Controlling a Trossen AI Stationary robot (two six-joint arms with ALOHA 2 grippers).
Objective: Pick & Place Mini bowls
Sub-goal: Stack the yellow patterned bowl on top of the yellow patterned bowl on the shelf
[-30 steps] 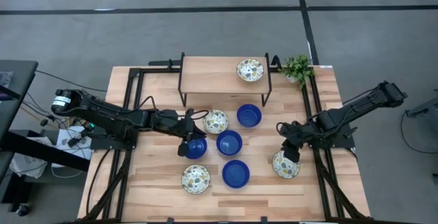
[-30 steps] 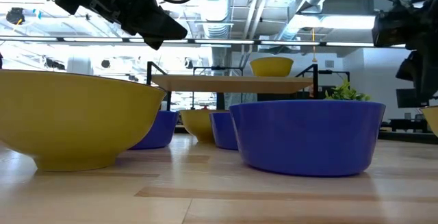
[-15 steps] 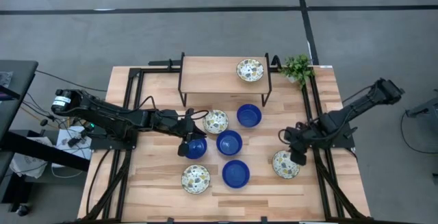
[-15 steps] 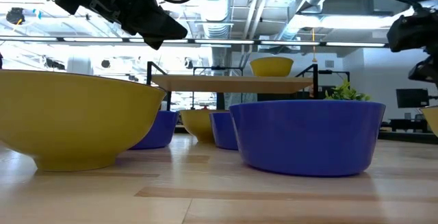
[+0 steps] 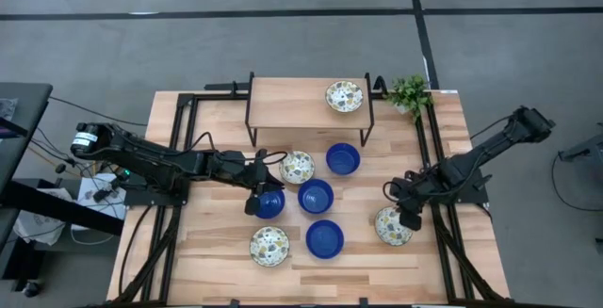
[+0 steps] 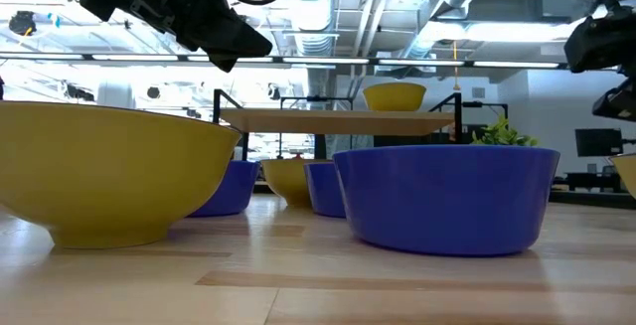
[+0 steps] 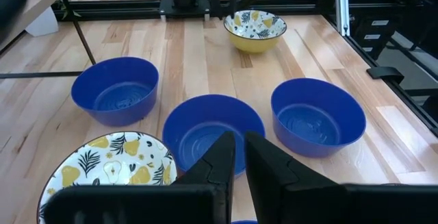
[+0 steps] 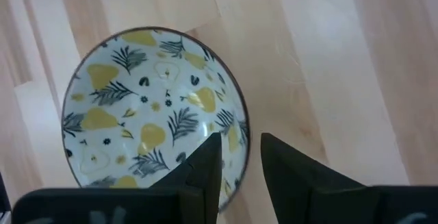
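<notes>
Eight mini bowls show in the high view. Four are cobalt blue (image 5: 316, 196) (image 5: 343, 158) (image 5: 324, 238) (image 5: 268, 202). Four are white with a yellow-green pattern: one on the raised shelf (image 5: 344, 96) and three on the table (image 5: 297, 167) (image 5: 270, 246) (image 5: 393, 225). My left gripper (image 5: 255, 202) (image 7: 238, 143) hovers shut over the left blue bowl's far rim, well above the table (image 6: 238, 39). My right gripper (image 5: 408, 218) (image 8: 240, 142) is open above the right patterned bowl (image 8: 150, 107). Its fingers stand on either side of the bowl's far rim.
A wooden shelf (image 5: 292, 105) on black legs stands at the far middle of the table. A small green plant (image 5: 409, 92) sits at the far right corner. Black frame rails (image 5: 179, 148) (image 5: 435, 148) run along both sides. Bare wood lies near the front edge.
My right gripper has moved toward the table's near edge and slightly right, from beside the far rim of the right patterned bowl to over that rim. The bowls have stayed where they were.
</notes>
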